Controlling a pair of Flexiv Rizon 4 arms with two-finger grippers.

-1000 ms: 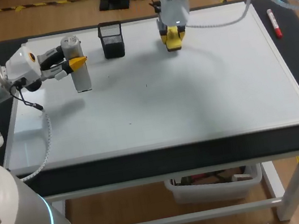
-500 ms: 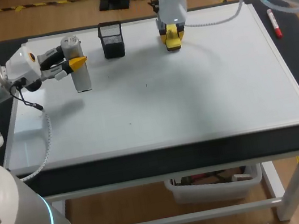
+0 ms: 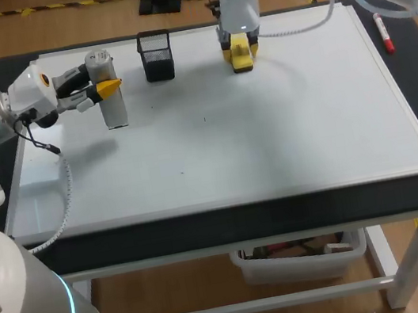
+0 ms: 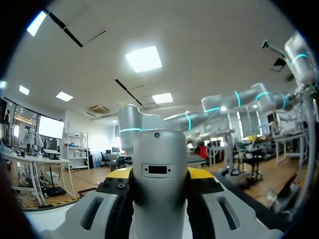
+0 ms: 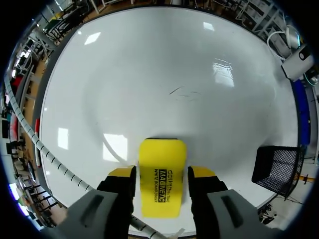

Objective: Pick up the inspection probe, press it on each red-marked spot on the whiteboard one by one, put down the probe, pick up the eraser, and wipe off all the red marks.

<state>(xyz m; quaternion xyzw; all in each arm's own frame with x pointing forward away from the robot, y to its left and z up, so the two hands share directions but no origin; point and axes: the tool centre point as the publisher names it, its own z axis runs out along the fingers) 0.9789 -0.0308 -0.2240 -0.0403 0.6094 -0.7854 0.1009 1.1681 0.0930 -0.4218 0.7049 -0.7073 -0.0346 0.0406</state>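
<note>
The grey cylindrical inspection probe (image 3: 108, 93) hangs upright above the left part of the whiteboard (image 3: 269, 130), with my left gripper (image 3: 105, 87) shut on its upper part. In the left wrist view the probe (image 4: 160, 184) fills the space between the yellow-tipped fingers. The yellow eraser (image 3: 241, 56) lies flat on the board near its far edge. My right gripper (image 5: 162, 177) stands over the eraser (image 5: 160, 179), a finger on each long side with a thin gap, so it is open. No red marks show on the board, only a faint dark smudge (image 5: 182, 92).
A black mesh pen holder (image 3: 156, 55) stands on the board's far edge between the two grippers; it shows beside the right gripper as well (image 5: 278, 169). A red marker (image 3: 383, 31) lies on the black table surface just right of the board.
My right gripper's fingers have parted from the eraser, and its wrist has shifted slightly toward the far edge. The left arm and the probe have kept still.
</note>
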